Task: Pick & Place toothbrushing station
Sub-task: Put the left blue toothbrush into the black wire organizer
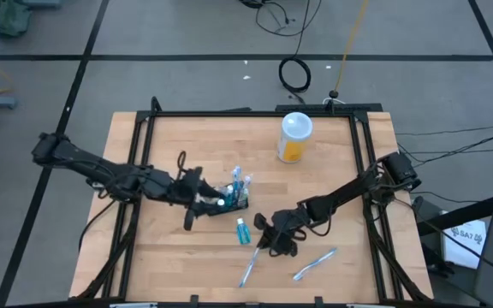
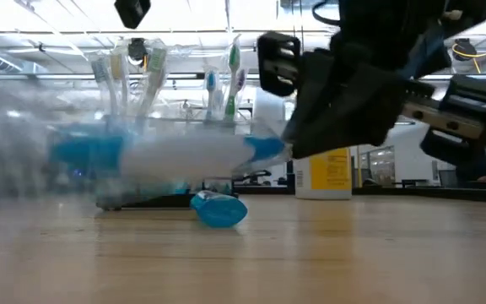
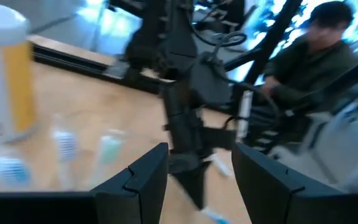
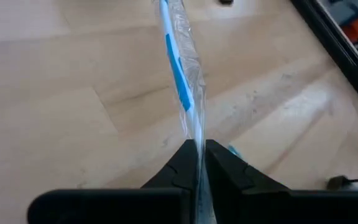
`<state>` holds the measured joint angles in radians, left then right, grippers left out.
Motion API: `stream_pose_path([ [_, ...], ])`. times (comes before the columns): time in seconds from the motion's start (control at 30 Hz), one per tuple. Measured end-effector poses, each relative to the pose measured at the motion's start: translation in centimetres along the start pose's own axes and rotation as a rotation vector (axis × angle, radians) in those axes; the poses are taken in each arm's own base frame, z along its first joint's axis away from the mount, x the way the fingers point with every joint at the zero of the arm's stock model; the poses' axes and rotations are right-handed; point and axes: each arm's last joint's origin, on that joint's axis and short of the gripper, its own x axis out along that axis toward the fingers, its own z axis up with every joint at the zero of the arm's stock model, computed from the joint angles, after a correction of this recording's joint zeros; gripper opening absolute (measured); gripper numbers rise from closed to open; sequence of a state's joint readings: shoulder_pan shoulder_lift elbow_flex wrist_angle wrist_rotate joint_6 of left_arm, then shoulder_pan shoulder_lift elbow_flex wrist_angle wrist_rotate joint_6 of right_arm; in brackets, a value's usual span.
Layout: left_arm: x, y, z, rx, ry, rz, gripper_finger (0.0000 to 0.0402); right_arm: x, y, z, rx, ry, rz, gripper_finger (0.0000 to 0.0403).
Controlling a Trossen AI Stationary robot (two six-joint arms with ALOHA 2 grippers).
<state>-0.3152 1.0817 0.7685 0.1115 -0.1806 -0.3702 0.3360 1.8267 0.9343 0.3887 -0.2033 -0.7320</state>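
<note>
The black wire-mesh basket (image 1: 236,195) stands mid-table with several blue-and-white toothbrushes upright in it. A teal tube (image 1: 242,229) lies on the table just in front of it and shows in the low view (image 2: 219,209). My right gripper (image 1: 268,242) is shut on a wrapped toothbrush (image 1: 249,267) near the front edge. Another toothbrush (image 1: 315,263) lies flat to the right. My left gripper (image 1: 202,202) is open and empty in the air, well above the basket. My right gripper pinches one end of the toothbrush (image 4: 196,134) between its two fingers, clear wrapper included. The fingers slant toward the table's near left, and the brush runs on ahead of them, along their line. In the low view the brush (image 2: 167,156) hangs about level, clear of the table.
A white and yellow bottle (image 1: 295,137) stands at the back of the table. A black frame (image 1: 362,154) runs around the tabletop. A person (image 3: 316,56) sits beyond the table's right side. Bare wood lies at the front left.
</note>
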Motion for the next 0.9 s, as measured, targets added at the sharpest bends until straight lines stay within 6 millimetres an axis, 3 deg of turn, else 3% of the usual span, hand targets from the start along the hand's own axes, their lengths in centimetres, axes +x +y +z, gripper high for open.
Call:
stream_pose_path([
  [0.33,1.9,-0.6,-0.7,-0.236,0.022,-0.128,0.0182,0.3,-0.9,1.6,-0.278,0.284,-0.135,0.0015],
  [0.6,2.2,-2.0,-1.7,-0.353,0.085,-0.177,0.0182,0.3,-1.5,2.2,-0.444,0.268,-0.195,0.0014],
  [0.9,1.1,-5.8,0.0,-0.164,0.03,-0.292,0.0182,0.3,-1.8,2.6,-0.501,0.238,-0.239,0.0017],
])
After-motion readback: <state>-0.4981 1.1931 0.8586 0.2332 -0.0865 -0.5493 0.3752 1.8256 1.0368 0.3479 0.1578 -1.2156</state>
